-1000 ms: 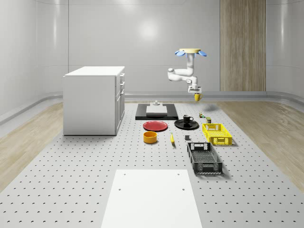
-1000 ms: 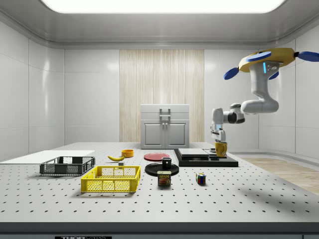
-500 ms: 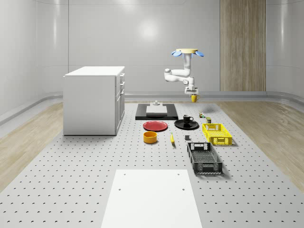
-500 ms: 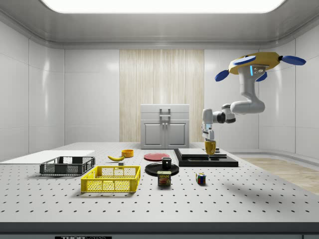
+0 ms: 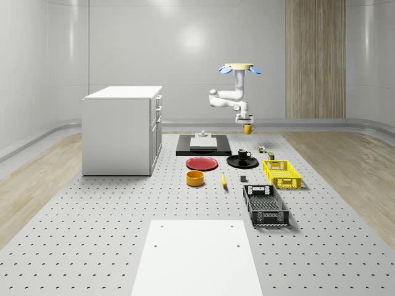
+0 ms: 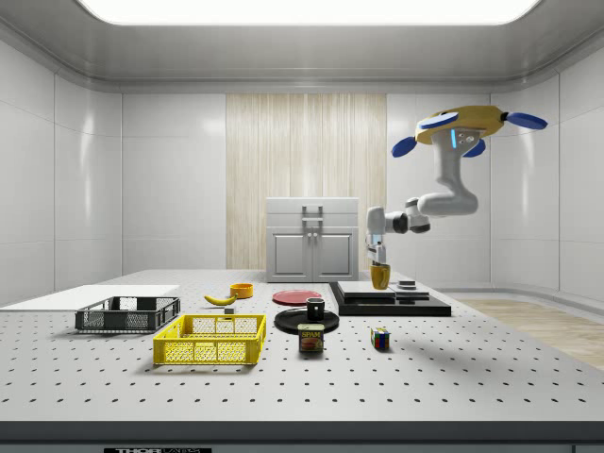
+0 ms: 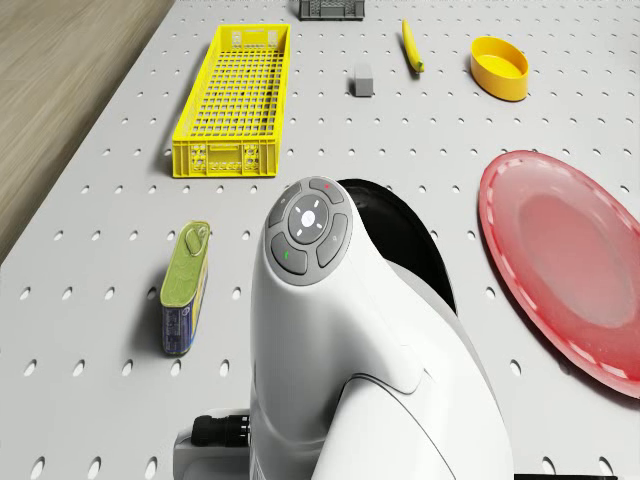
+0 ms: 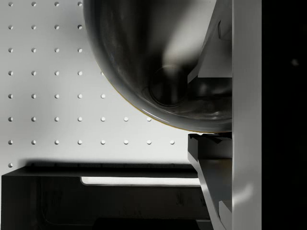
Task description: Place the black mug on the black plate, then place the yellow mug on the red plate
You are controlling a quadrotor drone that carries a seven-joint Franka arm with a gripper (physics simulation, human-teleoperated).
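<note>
Hovering over the bench (image 5: 92, 234) past the black plate (image 5: 242, 163), hand (image 6: 379, 267) clamped on the yellow mug (image 6: 380, 276), black mug (image 5: 244, 154) already plated

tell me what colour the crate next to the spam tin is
Yellow. The crate shows best in the drone view, lying on the table near the tin.

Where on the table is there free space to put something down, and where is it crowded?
The red plate is bare, and bare table lies between the cabinet and the orange bowl. It is crowded around the black plate, which holds the black mug, with the can, yellow crate and banana close by.
</note>
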